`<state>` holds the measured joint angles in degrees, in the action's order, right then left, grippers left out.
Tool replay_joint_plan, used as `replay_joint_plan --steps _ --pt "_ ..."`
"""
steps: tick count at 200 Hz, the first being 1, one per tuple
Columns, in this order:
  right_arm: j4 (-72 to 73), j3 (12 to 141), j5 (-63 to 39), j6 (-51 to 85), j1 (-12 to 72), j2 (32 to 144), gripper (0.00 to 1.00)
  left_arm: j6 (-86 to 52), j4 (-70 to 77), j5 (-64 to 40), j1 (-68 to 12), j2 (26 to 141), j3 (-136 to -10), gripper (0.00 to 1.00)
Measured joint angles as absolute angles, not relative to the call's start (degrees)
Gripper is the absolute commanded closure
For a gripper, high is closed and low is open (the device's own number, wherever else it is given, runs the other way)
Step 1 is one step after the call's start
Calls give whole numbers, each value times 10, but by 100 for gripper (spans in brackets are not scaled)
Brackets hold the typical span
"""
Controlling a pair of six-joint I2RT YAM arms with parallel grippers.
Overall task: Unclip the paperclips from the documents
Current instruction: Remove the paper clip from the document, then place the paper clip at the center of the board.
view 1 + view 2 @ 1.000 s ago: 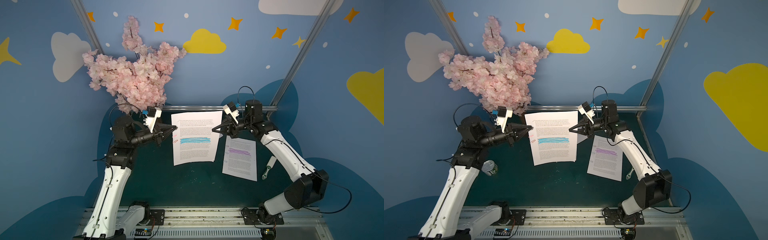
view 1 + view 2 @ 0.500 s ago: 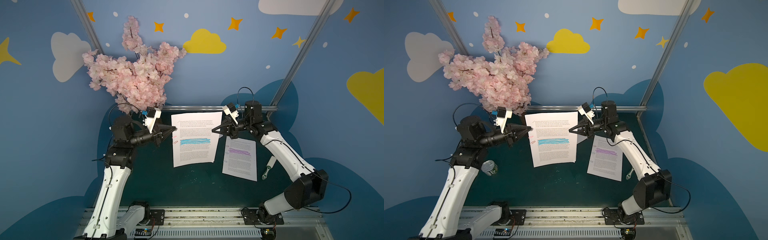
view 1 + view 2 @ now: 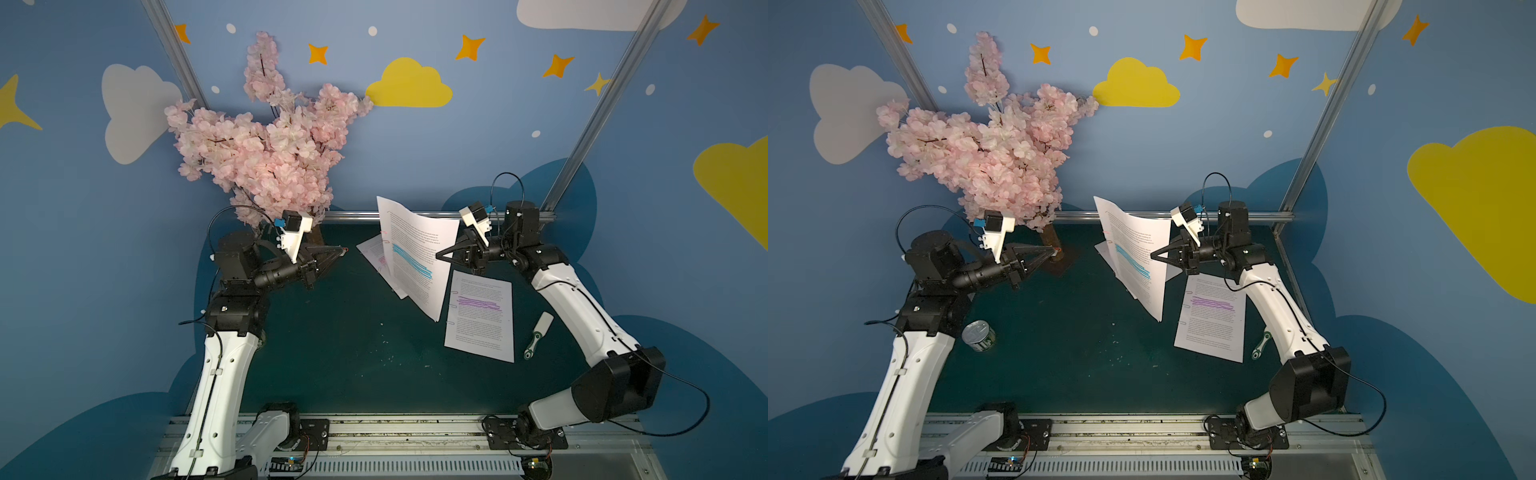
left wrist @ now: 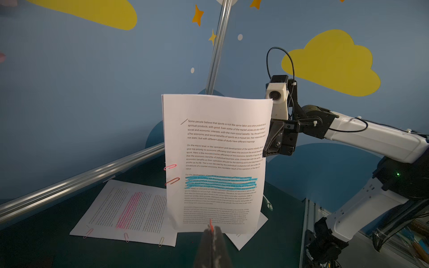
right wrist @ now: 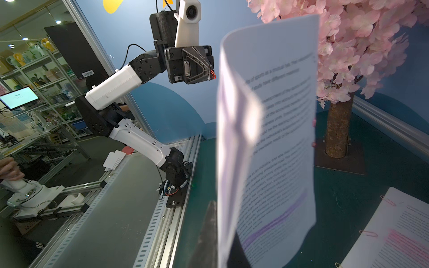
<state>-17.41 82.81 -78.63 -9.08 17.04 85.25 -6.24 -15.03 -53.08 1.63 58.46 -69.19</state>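
My right gripper [image 3: 439,257]: pressed together on the right edge of the blue doc [image 3: 419,245], holding it clear of the mat [image 3: 332,353]
Blue doc: hangs nearly upright and bowed, print facing my left arm, blue band about halfway down
Blue doc's left edge: a pink clip [image 4: 170,166] and a darker clip [image 4: 172,181], red, sit close together beside the band
My left gripper [image 3: 344,249]: pinching a red clip [image 5: 212,74] at its very tips, well apart from the blue doc, near the trunk of the tree [image 3: 270,153]
Pink doc [image 4: 130,208]: flat on the mat, partly behind the hanging sheet, with a row of clips [image 4: 126,237], three, along one edge
Purple doc [image 3: 480,316]: flat on the mat under my right arm, with pale clips [image 3: 453,306] down its left edge
Tool [image 3: 538,332]: white and green, on the mat just right of the purple doc
Can [image 3: 978,336]: stands on the mat beside my left arm
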Motion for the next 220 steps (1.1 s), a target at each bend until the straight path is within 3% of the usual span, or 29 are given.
replay_joint_plan --steps 51,86,166,175,188,207,220 --pt "-208 828 -754 -116 183 853 100 -109 -173 -430 12 630 -606 98" --pt "-248 838 -714 -120 206 858 100 -177 -242 -311 8 754 -554 98" --pt "-383 971 -593 -78 280 922 100 -255 -248 -191 31 875 -495 96" --pt "-402 985 -584 -74 287 933 100 -258 -248 -178 35 882 -493 84" --pt "-423 997 -571 -70 296 946 100 -259 -247 -160 41 889 -493 45" --pt "-449 999 -552 -66 306 955 100 -258 -254 -133 45 901 -498 3" --pt "-461 999 -539 -62 311 956 100 -259 -275 -104 46 908 -509 1"
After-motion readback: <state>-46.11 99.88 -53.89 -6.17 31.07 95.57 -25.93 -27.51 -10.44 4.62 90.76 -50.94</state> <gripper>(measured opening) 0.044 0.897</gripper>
